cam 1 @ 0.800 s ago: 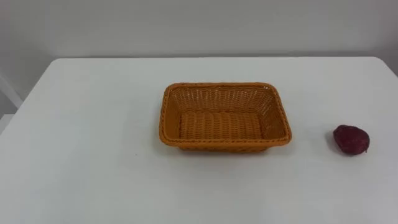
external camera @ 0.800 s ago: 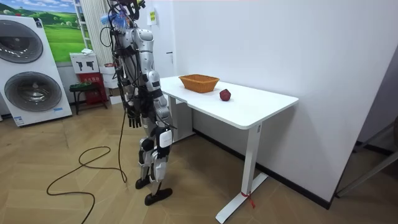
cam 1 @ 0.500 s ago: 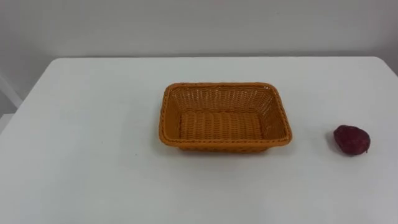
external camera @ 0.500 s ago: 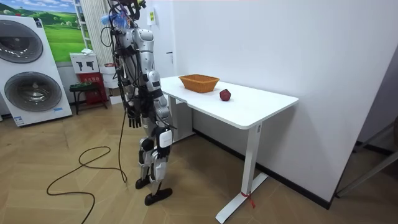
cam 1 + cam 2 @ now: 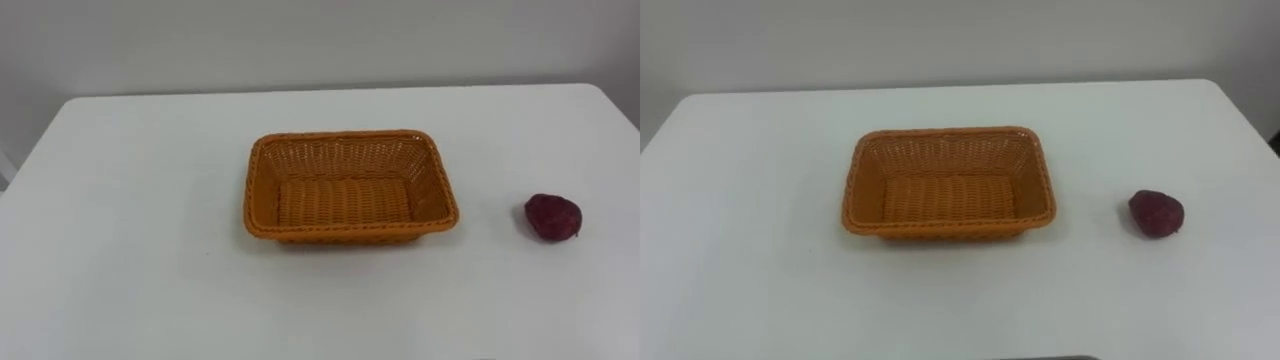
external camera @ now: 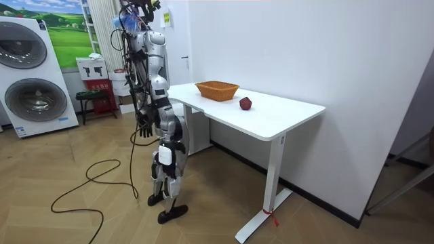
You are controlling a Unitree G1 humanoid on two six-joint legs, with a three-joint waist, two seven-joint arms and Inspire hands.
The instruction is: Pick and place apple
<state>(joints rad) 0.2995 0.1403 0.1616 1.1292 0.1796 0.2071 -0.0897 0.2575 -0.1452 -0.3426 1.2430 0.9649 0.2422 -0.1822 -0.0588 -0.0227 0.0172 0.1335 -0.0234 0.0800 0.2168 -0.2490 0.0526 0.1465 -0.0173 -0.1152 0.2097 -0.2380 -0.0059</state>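
Wicker, orange and rectangular, the basket (image 5: 350, 186) sits mid-table in the left eye view; the dark red apple (image 5: 553, 216) lies well apart from it, toward the right edge of the white table (image 5: 130, 250); in the room view the robot stands a little off the table's front edge, its left hand (image 6: 144, 129) hanging by the hip, fingers slack, holding nothing; the right eye view shows the apple likewise outside the basket, on the bare tabletop.
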